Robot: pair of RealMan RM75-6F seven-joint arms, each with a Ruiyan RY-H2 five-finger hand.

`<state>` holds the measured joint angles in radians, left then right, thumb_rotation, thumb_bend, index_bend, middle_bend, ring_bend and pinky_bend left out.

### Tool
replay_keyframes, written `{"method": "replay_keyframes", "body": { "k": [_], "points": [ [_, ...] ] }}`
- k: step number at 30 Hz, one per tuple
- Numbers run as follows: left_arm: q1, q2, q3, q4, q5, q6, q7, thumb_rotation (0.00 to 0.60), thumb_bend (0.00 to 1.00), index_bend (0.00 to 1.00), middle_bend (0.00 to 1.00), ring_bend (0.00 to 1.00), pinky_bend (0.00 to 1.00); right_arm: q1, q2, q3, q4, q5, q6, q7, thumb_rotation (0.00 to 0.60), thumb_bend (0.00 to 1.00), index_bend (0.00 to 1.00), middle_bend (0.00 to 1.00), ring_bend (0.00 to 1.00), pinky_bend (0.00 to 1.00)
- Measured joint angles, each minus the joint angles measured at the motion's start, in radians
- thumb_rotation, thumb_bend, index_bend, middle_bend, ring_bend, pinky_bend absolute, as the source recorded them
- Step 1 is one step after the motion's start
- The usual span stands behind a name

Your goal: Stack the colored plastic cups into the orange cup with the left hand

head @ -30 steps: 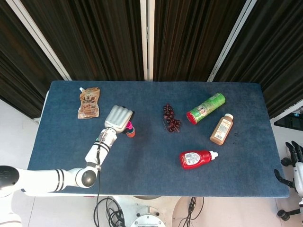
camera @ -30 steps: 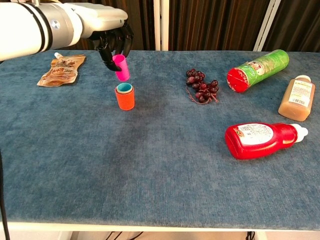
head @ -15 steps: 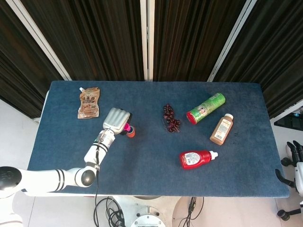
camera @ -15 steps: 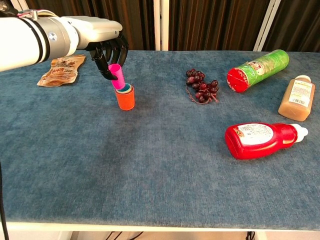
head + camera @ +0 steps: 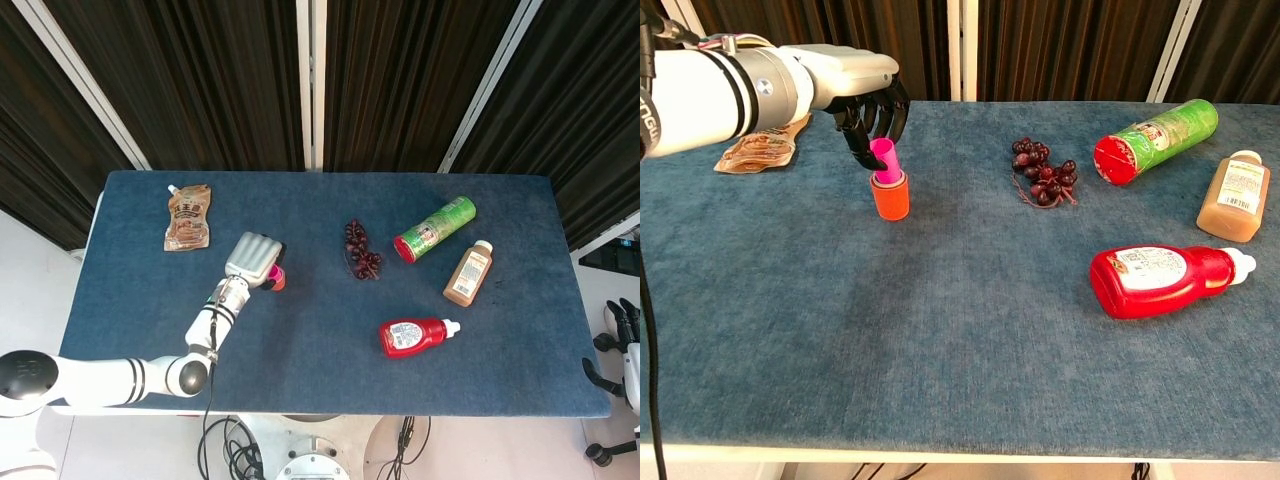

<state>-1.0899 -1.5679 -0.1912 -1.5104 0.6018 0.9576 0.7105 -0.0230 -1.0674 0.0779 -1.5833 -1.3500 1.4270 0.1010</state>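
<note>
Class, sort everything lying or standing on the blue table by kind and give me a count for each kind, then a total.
Cups: 4, pink, blue and cream cups nested in orange cup
Bottles: 2, red bottle, brown bottle
Green canister: 1
Grapes: 1 bunch
Brown pouch: 1
Total: 9

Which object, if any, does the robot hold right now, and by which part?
The left hand holds the pink cup by its upper end, with the cup's lower end set into the orange cup. The right hand holds nothing.
</note>
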Motion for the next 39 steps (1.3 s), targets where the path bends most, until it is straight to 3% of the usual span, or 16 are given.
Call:
{"method": "replay_keyframes", "body": {
  "k": [4, 9, 12, 17, 20, 26, 30, 33, 36, 39],
  "points": [
    [-0.003, -0.003, 0.002, 0.004, -0.009, -0.006, -0.001, 0.6, 0.23, 0.35, 0.43, 0.36, 0.53, 0.0, 0.0, 0.001, 0.006, 0.002, -0.001, 0.008, 0.6, 0.23, 0.0, 0.0, 0.0, 0.0],
    [-0.006, 0.012, 0.005, -0.017, -0.02, -0.018, -0.001, 0.6, 0.19, 0.14, 0.19, 0.11, 0.3, 0.002, -0.002, 0.001, 0.007, 0.001, -0.004, 0.008, 0.6, 0.23, 0.0, 0.0, 0.0, 0.0],
    [-0.01, 0.033, 0.005, -0.047, -0.061, -0.018, 0.012, 0.6, 0.18, 0.09, 0.12, 0.03, 0.22, 0.003, -0.001, 0.001, 0.004, 0.0, -0.004, 0.004, 0.6, 0.23, 0.0, 0.0, 0.0, 0.0],
    [0.011, 0.093, 0.008, -0.141, -0.07, 0.057, 0.014, 0.6, 0.17, 0.09, 0.12, 0.03, 0.19, 0.005, -0.001, 0.0, -0.004, -0.01, 0.0, -0.008, 0.6, 0.23, 0.0, 0.0, 0.0, 0.0],
    [0.065, 0.143, 0.029, -0.214, 0.01, 0.148, -0.012, 0.6, 0.16, 0.09, 0.11, 0.01, 0.17, 0.008, -0.005, -0.002, -0.004, -0.02, 0.003, -0.014, 0.6, 0.23, 0.0, 0.0, 0.0, 0.0],
    [0.259, 0.237, 0.145, -0.291, 0.319, 0.362, -0.157, 0.6, 0.11, 0.07, 0.01, 0.0, 0.08, 0.015, -0.032, -0.006, 0.035, -0.085, 0.043, -0.053, 0.6, 0.17, 0.0, 0.0, 0.0, 0.0],
    [0.461, 0.296, 0.273, -0.256, 0.579, 0.54, -0.331, 0.6, 0.09, 0.03, 0.0, 0.0, 0.06, 0.019, -0.058, -0.009, 0.064, -0.123, 0.079, -0.124, 0.6, 0.16, 0.0, 0.0, 0.0, 0.0],
    [0.611, 0.346, 0.36, -0.2, 0.694, 0.644, -0.446, 0.6, 0.09, 0.02, 0.0, 0.0, 0.04, 0.02, -0.076, -0.009, 0.068, -0.131, 0.094, -0.185, 0.6, 0.16, 0.0, 0.0, 0.0, 0.0],
    [0.721, 0.387, 0.425, -0.126, 0.768, 0.725, -0.512, 0.6, 0.09, 0.02, 0.0, 0.0, 0.04, 0.021, -0.094, -0.009, 0.059, -0.133, 0.105, -0.219, 0.6, 0.16, 0.0, 0.0, 0.0, 0.0],
    [0.784, 0.404, 0.436, -0.078, 0.805, 0.755, -0.555, 0.6, 0.09, 0.02, 0.0, 0.0, 0.04, 0.021, -0.096, -0.011, 0.05, -0.132, 0.105, -0.228, 0.6, 0.16, 0.0, 0.0, 0.0, 0.0]
  ]
}}
